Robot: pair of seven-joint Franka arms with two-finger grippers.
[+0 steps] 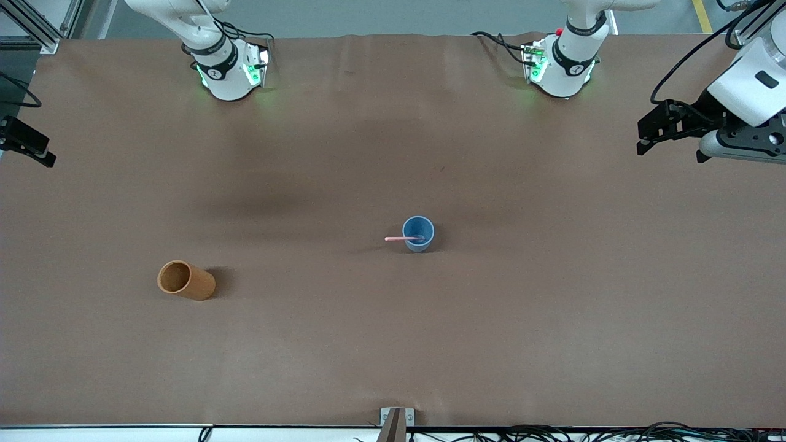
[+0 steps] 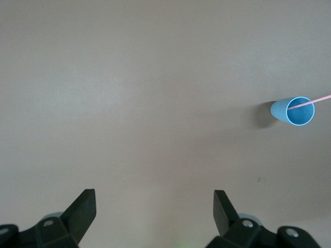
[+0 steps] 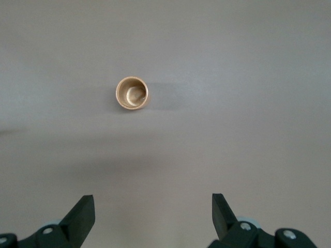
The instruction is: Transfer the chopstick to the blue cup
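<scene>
Pink chopstick (image 1: 403, 238) already stands in the blue cup (image 1: 419, 233) mid-tabletop, tip leaning toward nine o'clock; the transfer looks complete. Left hand (image 2: 154, 206) and right hand (image 3: 153, 209) hang empty, jaws apart, both waiting high above the tabletop.

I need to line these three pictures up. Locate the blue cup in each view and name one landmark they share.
Front view: the blue cup stands upright near the table's middle, the pink chopstick leaning out of it.
Left wrist view: the blue cup sits near the picture's edge, chopstick across its rim.
Right wrist view: not in it; only the orange-brown cup shows.
Shared landmark: the brown table cover.
</scene>
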